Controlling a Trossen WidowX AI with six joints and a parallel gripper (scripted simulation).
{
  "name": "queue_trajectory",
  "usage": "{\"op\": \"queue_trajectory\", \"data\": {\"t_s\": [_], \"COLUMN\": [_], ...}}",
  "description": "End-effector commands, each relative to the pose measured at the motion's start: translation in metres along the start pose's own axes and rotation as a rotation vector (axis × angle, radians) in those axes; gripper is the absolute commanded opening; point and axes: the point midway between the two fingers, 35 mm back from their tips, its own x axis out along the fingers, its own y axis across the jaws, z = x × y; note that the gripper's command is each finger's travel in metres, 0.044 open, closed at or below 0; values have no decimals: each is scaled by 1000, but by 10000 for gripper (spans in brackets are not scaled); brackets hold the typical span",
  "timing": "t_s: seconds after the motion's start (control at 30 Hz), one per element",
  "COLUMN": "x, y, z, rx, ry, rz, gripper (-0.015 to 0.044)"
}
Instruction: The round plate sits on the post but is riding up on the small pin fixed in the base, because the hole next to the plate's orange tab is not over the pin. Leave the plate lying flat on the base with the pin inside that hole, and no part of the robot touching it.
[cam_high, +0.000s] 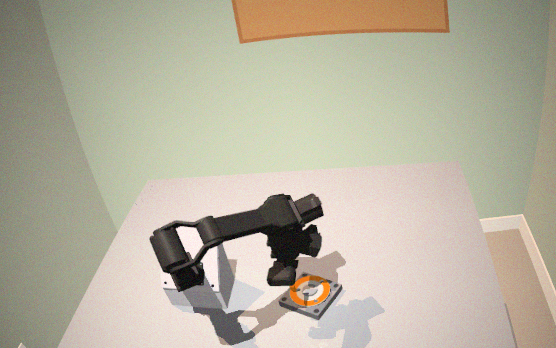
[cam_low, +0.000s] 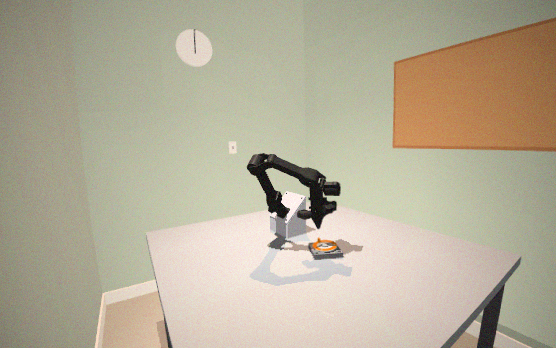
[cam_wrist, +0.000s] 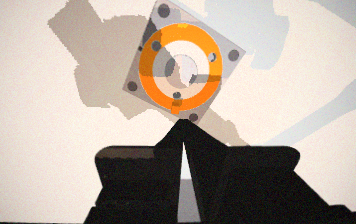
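Plate beyond claw tips (claw closed, empty).

Room around the table

A clock, a wall switch and an orange board hang on green walls.

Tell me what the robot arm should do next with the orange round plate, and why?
Probably come straight down until the shut gripper nears the orange tab on the plate. The fingertips hang above the table beside the base, touching nothing, so the plate can't be turned yet.
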Motion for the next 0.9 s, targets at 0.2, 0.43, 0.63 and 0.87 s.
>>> {"op": "queue_trajectory", "data": {"t_s": [0.2,0.43,0.63,0.87], "x": [9,43,56,56], "y": [-9,-11,-11,-5], "z": [-10,-11,-13,-14], "rx": [-16,-16,-15,-15], "ry": [35,34,35,35], "rz": [-57,-57,-59,-59], "gripper": [0,0,0,0]}}
